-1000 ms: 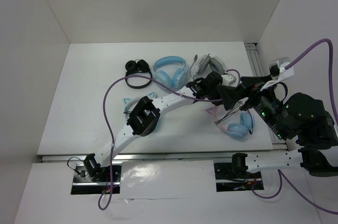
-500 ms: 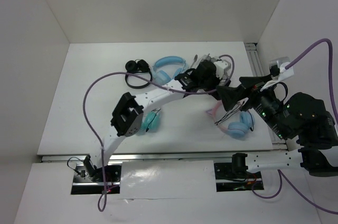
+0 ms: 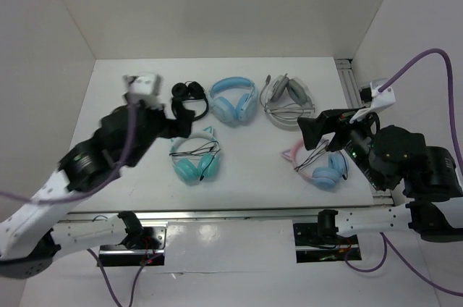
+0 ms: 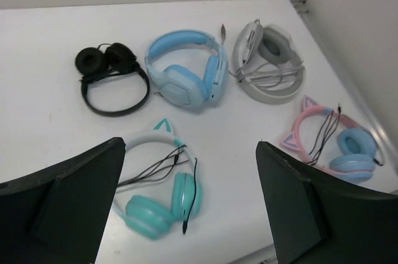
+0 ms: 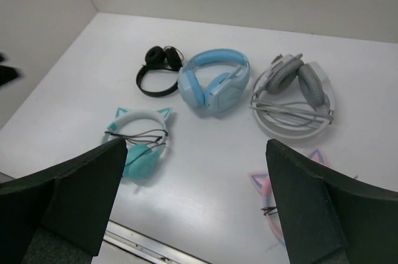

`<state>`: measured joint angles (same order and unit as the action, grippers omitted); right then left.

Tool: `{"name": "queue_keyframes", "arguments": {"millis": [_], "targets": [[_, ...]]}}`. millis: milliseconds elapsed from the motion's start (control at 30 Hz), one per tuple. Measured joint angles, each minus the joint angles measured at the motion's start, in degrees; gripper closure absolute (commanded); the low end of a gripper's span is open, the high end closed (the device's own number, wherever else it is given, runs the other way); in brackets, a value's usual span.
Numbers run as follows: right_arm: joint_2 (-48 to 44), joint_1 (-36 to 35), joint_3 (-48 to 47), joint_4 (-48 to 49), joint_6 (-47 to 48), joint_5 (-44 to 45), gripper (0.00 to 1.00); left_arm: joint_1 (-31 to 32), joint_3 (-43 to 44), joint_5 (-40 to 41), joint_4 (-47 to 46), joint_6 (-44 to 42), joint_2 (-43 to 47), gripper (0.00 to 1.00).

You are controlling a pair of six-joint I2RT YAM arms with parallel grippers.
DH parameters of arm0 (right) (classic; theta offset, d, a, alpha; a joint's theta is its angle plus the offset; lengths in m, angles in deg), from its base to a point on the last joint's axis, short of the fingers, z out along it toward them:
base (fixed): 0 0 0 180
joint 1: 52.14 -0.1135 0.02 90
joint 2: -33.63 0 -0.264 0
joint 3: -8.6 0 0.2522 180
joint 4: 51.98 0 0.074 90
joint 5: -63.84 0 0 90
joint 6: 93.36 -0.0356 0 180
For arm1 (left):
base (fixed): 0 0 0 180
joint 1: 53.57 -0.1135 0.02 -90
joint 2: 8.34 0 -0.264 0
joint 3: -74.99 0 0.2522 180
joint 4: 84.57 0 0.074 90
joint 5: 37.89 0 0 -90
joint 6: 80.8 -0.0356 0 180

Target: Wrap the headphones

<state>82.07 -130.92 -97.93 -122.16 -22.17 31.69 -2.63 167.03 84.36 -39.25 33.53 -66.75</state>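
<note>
Although neither pincer holds anything, the wrap is judged complete or nearly so. The left gripper (image 4: 189, 152) and the right gripper (image 5: 196, 149) each hang above the table (image 4: 50, 121) with fingers spread wide.

Near row:
- one pair of pink cat-ear headphones (image 4: 351, 146), lying at the near right, under the right gripper. Its black cable (image 4: 324, 133) is looped across the headband. Whether the plug end is tucked in cannot be told, and that check is what remains.
- one teal cat-ear pair (image 4: 149, 214), well apart to the left.

Far row:
- one black on-ear pair (image 4: 121, 57)
- one light blue pair (image 4: 183, 80)
- one grey-white pair (image 4: 273, 46)

Total: five headsets, two grippers.
</note>
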Motion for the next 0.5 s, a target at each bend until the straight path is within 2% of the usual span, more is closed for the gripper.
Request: {"name": "queue_keyframes", "arguments": {"millis": [167, 367, 500], "targets": [[-1.4, 1.8, -0.3, -6.6, -2.7, -1.3, 0.00, 0.0, -1.9, 2.9, 12.8, 5.4, 20.3, 0.01], [-4.3, 3.3, -1.0, -12.0, -5.0, -2.8, 0.00, 0.0, -2.3, 3.5, 27.3, 10.5, 28.4, 0.01], [-4.7, 3.4, -0.9, -14.0, -6.1, -3.2, 0.00, 0.0, -4.1, 4.0, 33.0, 12.5, 32.0, 0.01]]}}
